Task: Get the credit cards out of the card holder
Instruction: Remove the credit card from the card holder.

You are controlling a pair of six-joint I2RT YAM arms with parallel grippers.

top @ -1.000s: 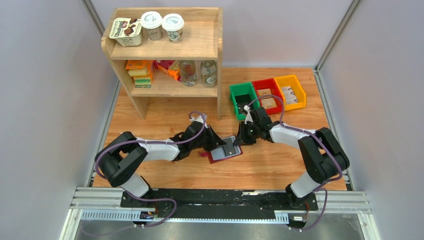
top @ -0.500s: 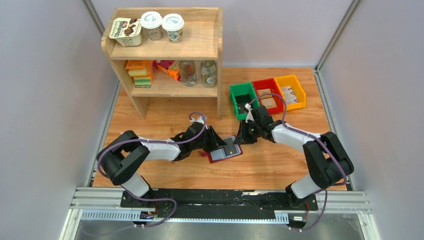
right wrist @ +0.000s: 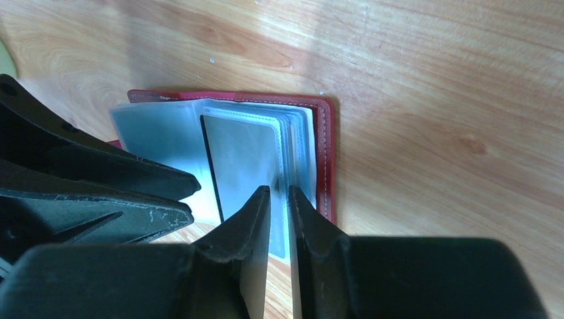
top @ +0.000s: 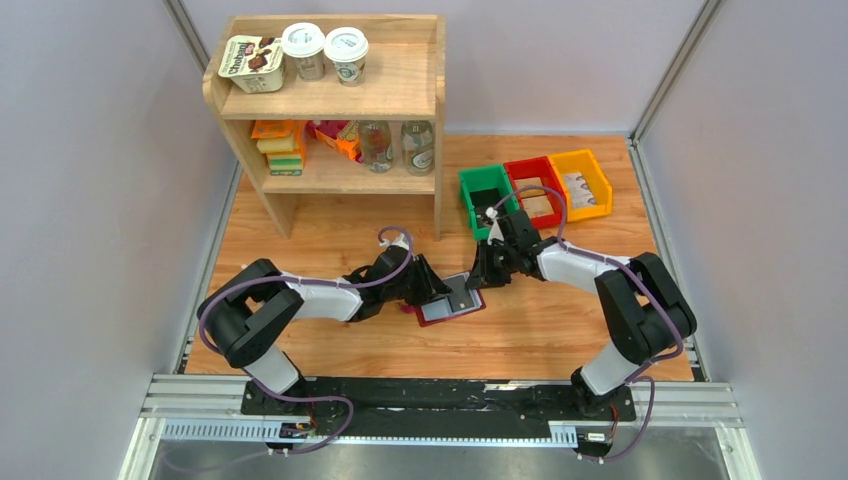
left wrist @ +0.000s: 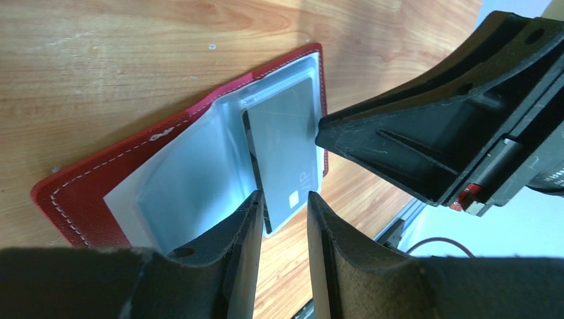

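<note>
The dark-red card holder (top: 474,309) (left wrist: 80,193) (right wrist: 324,159) lies open on the table between my two grippers, its clear sleeves facing up. A grey credit card (left wrist: 282,146) (right wrist: 243,159) lies in one sleeve, within the holder's near edge. My left gripper (top: 433,291) (left wrist: 282,222) is open. The card's end lies just beyond its fingertips, and wood shows through the gap. My right gripper (top: 479,281) (right wrist: 279,199) stands over the holder's right half with only a narrow slit between its jaws. Its tips straddle a sleeve's edge; I cannot tell whether they touch it.
Green (top: 478,185), red (top: 527,169) and yellow (top: 596,171) bins stand behind the right arm. A wooden shelf (top: 330,110) with cups, bottles and packets stands at the back left. The two grippers' fingers are close to each other over the holder.
My left gripper's jaws have come apart at the card's end. The holder has not moved, and the right arm has only shifted slightly.
</note>
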